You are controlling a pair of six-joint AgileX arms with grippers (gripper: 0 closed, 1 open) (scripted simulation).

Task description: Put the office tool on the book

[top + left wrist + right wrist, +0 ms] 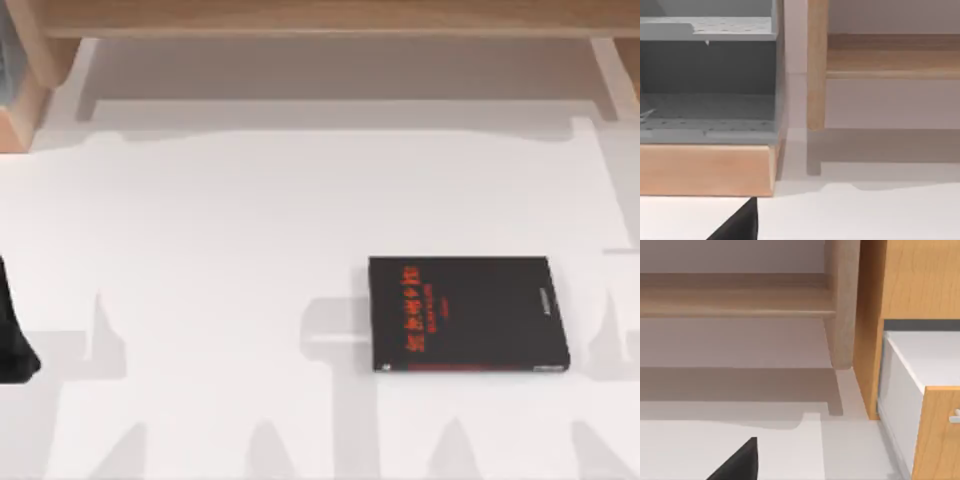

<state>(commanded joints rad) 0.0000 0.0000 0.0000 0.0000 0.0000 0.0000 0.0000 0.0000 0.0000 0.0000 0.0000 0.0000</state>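
Book (468, 315) flat on white table (250, 220), seemingly bare.

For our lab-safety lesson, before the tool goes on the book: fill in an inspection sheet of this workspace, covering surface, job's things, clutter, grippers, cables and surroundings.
Surface: white table, flat, with soft shadows.
Job's things: black book with red lettering, lying flat, cover up, on the table's right half.
Clutter: nothing seen.
Grippers: left arm parked at the table's left edge; left gripper and right gripper each over the table, facing the furniture behind it.
Cables: nothing seen.
Surroundings: wooden shelf along the back; grey perforated rack on a wooden base before the left gripper; wooden drawer unit before the right gripper.
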